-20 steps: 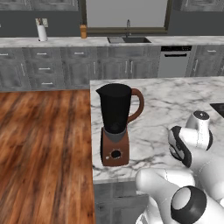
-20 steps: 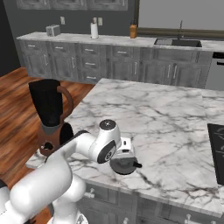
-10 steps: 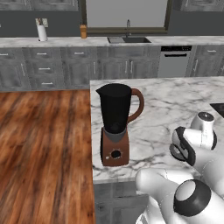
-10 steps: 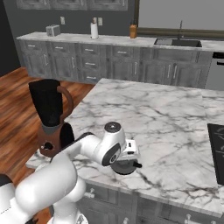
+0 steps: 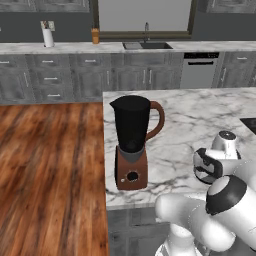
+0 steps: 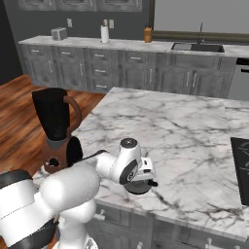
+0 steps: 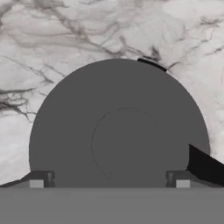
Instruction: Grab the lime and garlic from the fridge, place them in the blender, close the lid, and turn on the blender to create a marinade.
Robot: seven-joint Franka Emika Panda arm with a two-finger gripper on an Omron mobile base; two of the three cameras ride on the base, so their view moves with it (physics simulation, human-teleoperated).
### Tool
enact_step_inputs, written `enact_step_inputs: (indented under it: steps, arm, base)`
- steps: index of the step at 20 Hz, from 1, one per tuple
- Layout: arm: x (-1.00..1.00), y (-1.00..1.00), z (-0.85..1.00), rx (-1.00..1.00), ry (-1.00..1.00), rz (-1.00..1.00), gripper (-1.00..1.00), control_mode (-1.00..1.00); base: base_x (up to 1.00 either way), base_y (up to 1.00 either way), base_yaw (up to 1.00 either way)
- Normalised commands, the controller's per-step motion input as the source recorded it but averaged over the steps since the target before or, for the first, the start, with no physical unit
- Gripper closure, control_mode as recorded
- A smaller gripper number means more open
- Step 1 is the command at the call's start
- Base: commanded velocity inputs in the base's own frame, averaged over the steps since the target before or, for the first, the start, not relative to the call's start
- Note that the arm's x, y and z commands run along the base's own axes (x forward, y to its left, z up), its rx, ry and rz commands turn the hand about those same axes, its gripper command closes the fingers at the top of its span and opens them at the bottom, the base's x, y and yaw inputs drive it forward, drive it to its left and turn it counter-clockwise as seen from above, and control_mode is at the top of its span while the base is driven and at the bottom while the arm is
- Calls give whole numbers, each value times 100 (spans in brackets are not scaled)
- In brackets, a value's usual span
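Observation:
The blender (image 5: 131,135) stands near the marble island's left front corner, its black jar uncovered on the reddish-brown base (image 6: 56,155). To its right the round dark grey lid (image 7: 118,127) lies flat on the marble, close to the front edge. My gripper (image 7: 109,181) points straight down just above the lid (image 6: 142,187). It is open, with its fingertips (image 7: 41,179) wide apart on either side of the raised knob and nothing gripped. From the left base, the hand (image 5: 206,167) covers most of the lid (image 5: 202,177). The lime, garlic and fridge are out of view.
A black cooktop (image 6: 240,165) is set into the island's right side. Grey cabinets with a sink (image 5: 147,45), a dishwasher (image 5: 199,70) and small containers line the back wall. Wooden floor (image 5: 50,170) lies left of the island.
The hand has come down slightly over the lid. The blender has stayed put.

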Motion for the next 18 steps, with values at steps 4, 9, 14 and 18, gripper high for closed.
enact_step_inputs:
  steps: [4,9,14,18]
  arm:
    - [39,14,-39,0,10,6,-100,-100]
    - [26,3,-43,0,5,8,-100,-100]
    - [-18,28,-98,0,-2,7,100,-100]
    - [-29,24,-100,0,-8,4,100,-100]
  base:
    - [0,0,0]
    - [0,0,0]
    - [0,0,0]
    - [0,0,0]
